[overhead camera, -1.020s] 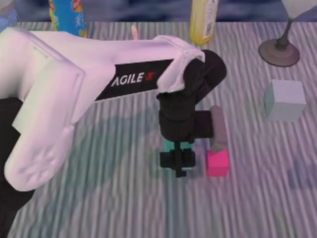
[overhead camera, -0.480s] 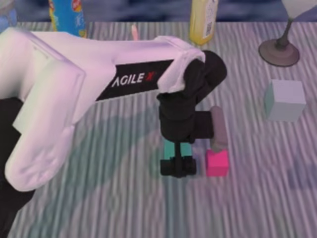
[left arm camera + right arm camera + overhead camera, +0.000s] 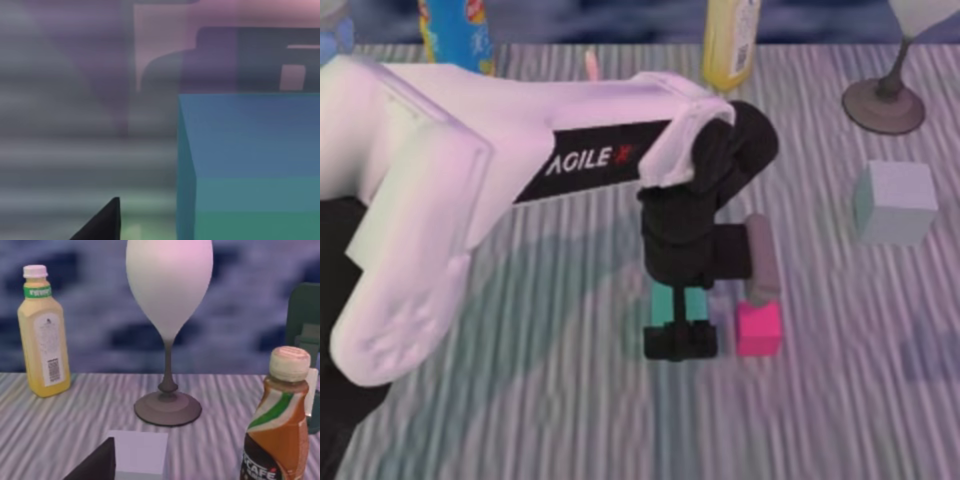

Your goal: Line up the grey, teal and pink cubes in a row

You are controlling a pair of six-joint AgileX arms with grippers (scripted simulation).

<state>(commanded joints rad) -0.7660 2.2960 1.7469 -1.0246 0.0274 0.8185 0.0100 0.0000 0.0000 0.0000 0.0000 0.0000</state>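
Your left gripper (image 3: 680, 340) sits low at the table's middle, directly over the mid-sized matte teal cube (image 3: 672, 300), which shows only as a sliver behind the fingers from above. Whether the fingers are closed on the cube or merely straddling it cannot be told from either view. In the left wrist view the teal cube (image 3: 247, 165) fills the near field with one dark fingertip (image 3: 102, 222) off to its side.

The small matte hot-pink cube (image 3: 759, 329) rests just beside the gripper on its right, apart from the teal cube by a narrow gap. The large matte pale grey cube (image 3: 893, 203) stands well apart, beyond and to the right of the gripper, near the base of a stemmed wine glass (image 3: 885, 100). Your right arm is out of the top view; its wrist camera looks at the pale grey cube (image 3: 140, 452), the glass (image 3: 167, 320) and two bottles.

Handling assessment:
- All three cubes appear rigid, plain and probably light; flat matte faces should grip without slipping.
- Take each across two opposite side faces, centred, fingers square to the faces.
- The pink cube gives little face area; centre carefully.
- The grey cube will need the widest opening, and the fragile glass stands close behind it.
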